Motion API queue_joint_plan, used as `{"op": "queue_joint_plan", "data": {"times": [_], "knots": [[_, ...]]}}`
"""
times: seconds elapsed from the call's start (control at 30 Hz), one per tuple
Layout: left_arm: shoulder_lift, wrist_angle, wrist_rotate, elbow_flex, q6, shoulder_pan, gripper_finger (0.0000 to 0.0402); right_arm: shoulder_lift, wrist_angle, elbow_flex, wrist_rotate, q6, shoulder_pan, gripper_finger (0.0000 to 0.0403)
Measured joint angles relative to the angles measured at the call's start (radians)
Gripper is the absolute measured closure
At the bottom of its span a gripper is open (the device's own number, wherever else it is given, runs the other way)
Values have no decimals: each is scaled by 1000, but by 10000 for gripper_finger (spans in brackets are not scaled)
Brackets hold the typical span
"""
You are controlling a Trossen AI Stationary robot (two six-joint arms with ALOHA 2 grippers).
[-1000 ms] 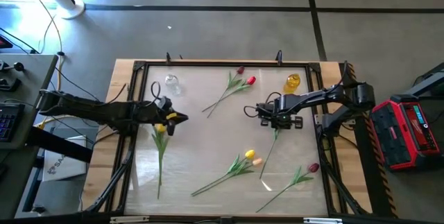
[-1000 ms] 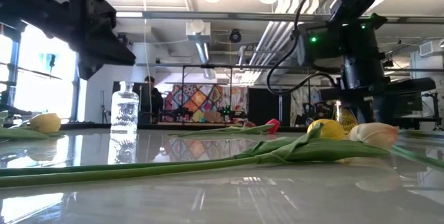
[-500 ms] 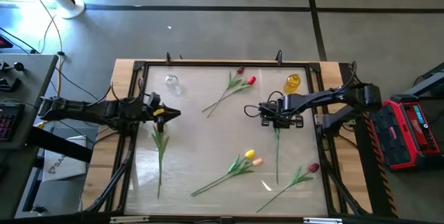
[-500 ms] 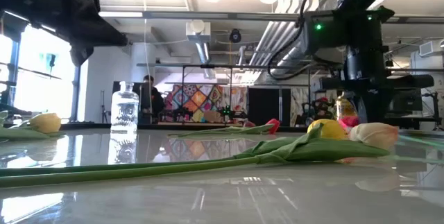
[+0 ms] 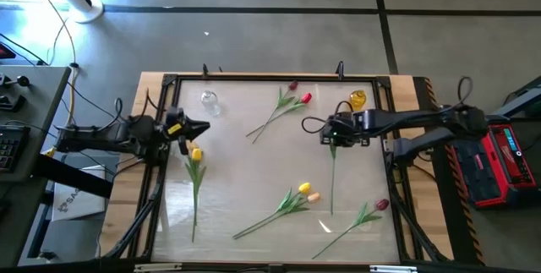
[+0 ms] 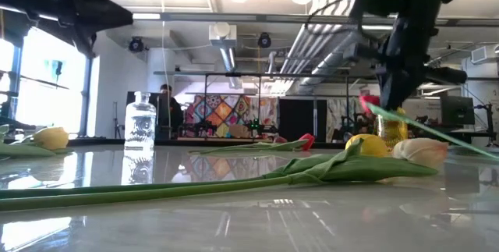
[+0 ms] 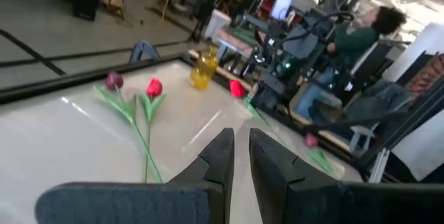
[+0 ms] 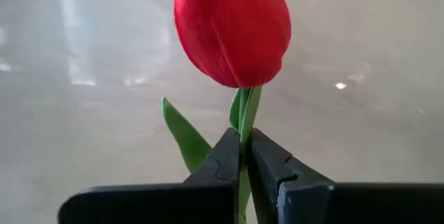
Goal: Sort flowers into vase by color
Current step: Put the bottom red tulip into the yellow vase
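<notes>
Item one: a red tulip [image 8: 232, 26], which we find pinched by its green stem just under the head between the closed fingers of the right hand [image 5: 332, 134]. The hand is lifted above the worktop [image 5: 254, 171], just beside the yellow vase [image 5: 357, 100], and the stem hangs from it away from the vase.

Item two: a pair of tulips, one red [image 5: 305, 98] and one dark maroon [image 5: 293, 86], lying on the worktop near the vase, on the side toward the clear glass bottle [image 5: 209, 101].

Item three: a yellow and a pale orange tulip [image 5: 304, 191] lying together, well apart from the vase toward the near edge.

Item four: a maroon tulip [image 5: 381, 204], also far from the vase, at the near right corner.

Item five: a yellow tulip [image 5: 196, 153] lying across the worktop from the vase, just beside the left hand [image 5: 196, 128]. We see that hand nearly closed, a narrow gap between its fingers [image 7: 220, 161], gripping nothing.

We find no legible writing on any item.
</notes>
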Motion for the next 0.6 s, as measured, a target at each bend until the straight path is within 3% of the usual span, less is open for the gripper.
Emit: {"op": "queue_joint_plan", "data": {"times": [0.13, 0.27, 0.37, 0.6], "knots": [[-43, -14, 0, 6, 28, 0, 367, -86, 21, 1, 90, -16, 17, 400], [-72, -154, 0, 78, 63, 0, 367, -161, 63, 1, 174, -116, 35, 400], [-82, -254, -1, 120, 73, 0, 367, -210, 132, 2, 212, -216, 46, 400], [-70, -265, 11, 75, 86, -1, 367, -291, 410, 2, 334, -559, 92, 402]]}}
